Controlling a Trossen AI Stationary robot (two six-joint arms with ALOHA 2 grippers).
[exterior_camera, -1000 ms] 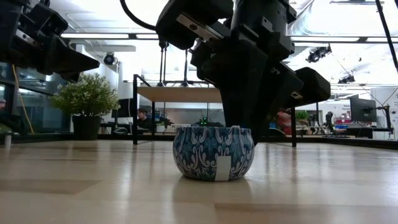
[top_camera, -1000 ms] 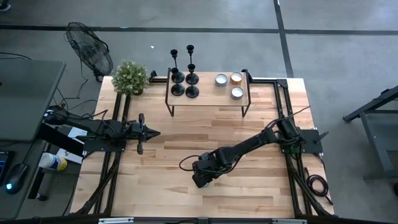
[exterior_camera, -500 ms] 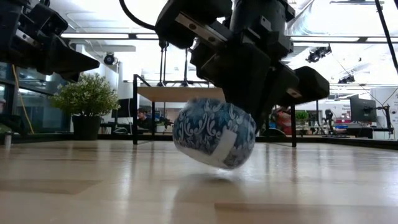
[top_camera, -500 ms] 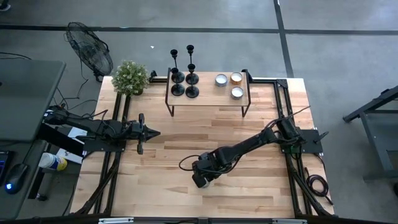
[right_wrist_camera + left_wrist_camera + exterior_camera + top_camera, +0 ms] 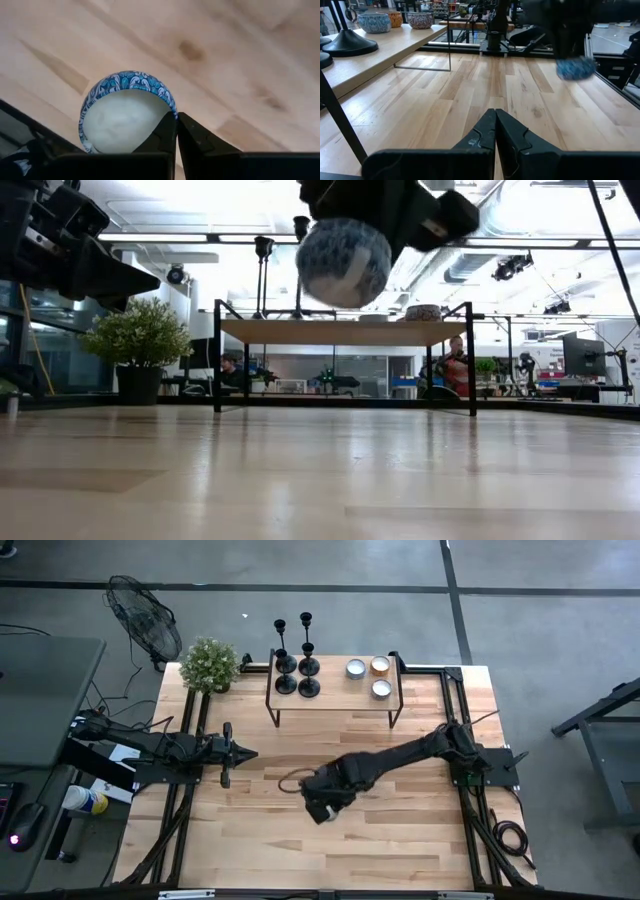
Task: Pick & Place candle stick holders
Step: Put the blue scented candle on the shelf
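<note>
Four black candle stick holders (image 5: 296, 660) stand by their round bases on the left part of a raised wooden shelf (image 5: 335, 702) at the table's far side; they also show in the low view (image 5: 280, 275). My right gripper (image 5: 322, 808) is above the table's middle, shut on a blue-and-white patterned candle cup (image 5: 343, 260) filled with white wax (image 5: 120, 120). My left gripper (image 5: 252, 753) is shut and empty at the table's left (image 5: 495, 125). My right gripper pinches the cup's rim wall (image 5: 171, 111) between its two fingers, one finger on the wax side and one outside. The fingers come from above, pointing down. The cup hangs tilted, lifted clear of the table.
Three low tealight cups (image 5: 371, 674) stand on the shelf's right part. A potted plant (image 5: 210, 665) stands at the far left corner. A fan (image 5: 145, 615) stands off the table beyond it. Bare wood (image 5: 300, 860) lies near the front edge.
My right gripper has risen and gone a little toward the far edge with the blue cup. The cup stood upright on the table, tipped as it came up, and now hangs well clear of the wood.
</note>
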